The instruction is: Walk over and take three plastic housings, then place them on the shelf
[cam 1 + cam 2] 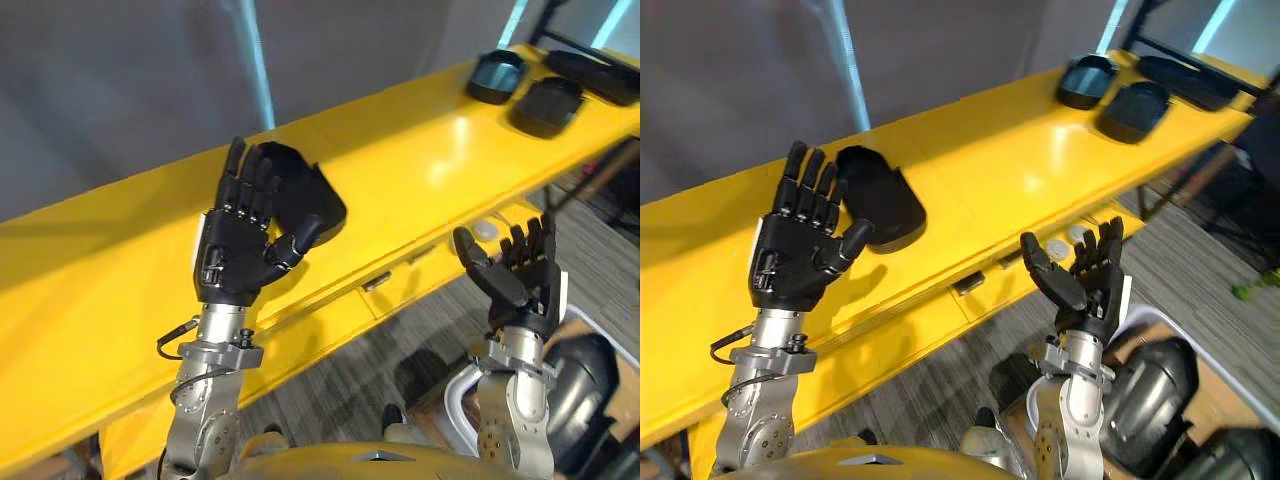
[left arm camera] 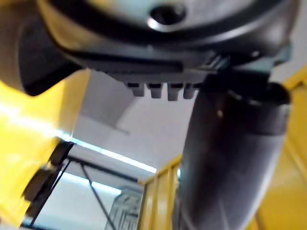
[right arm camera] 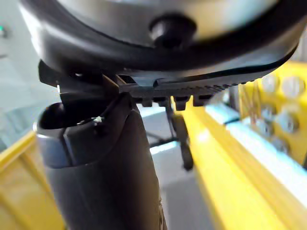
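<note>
A black plastic housing point(image 1: 305, 200) lies on the yellow shelf point(image 1: 420, 150) near its middle. My left hand point(image 1: 240, 240) is raised just in front of it, open, fingers straight and thumb out, holding nothing. Two more black housings point(image 1: 497, 75) point(image 1: 548, 105) rest at the shelf's far right end. My right hand point(image 1: 520, 280) is open below the shelf's front edge, palm down and empty. In the wrist views the left thumb point(image 2: 230, 158) and the right thumb point(image 3: 100, 167) stand out straight beside yellow shelf parts.
A flat dark part point(image 1: 598, 75) lies at the shelf's far right corner. A lower yellow tier point(image 1: 400, 290) holds small round pieces point(image 1: 487, 230). A container with dark rounded housings point(image 1: 1160, 390) stands on the grey floor at lower right.
</note>
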